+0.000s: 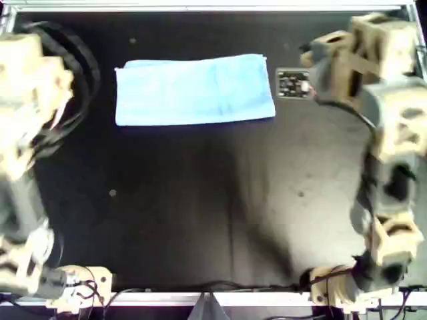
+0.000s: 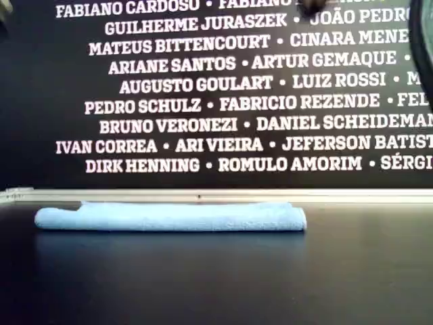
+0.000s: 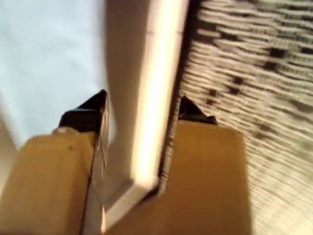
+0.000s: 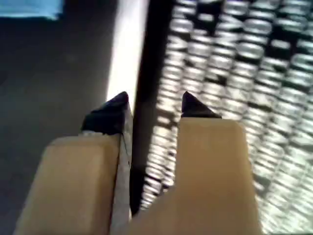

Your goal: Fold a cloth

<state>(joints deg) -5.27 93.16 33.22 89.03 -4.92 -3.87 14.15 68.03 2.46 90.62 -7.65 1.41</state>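
The pale sky-blue cloth [image 1: 193,90] lies flat on the black table as a long folded rectangle near the far edge. In the exterior view it [image 2: 169,218] shows as a low, layered strip. My second gripper [image 4: 152,100] is open and empty, apart from the cloth, whose corner [image 4: 29,7] shows far ahead of it. My first gripper [image 3: 142,105] is open and empty, aimed at a pale rail and the lettered wall. No cloth is between its jaws.
An arm [image 1: 27,100] stands at the overhead view's left edge and another arm [image 1: 373,73] at its right, its tip close to the cloth's end. A pale rail [image 2: 216,195] edges the table's far side below a lettered wall [image 2: 230,101]. Cables [image 1: 87,287] lie along the near edge.
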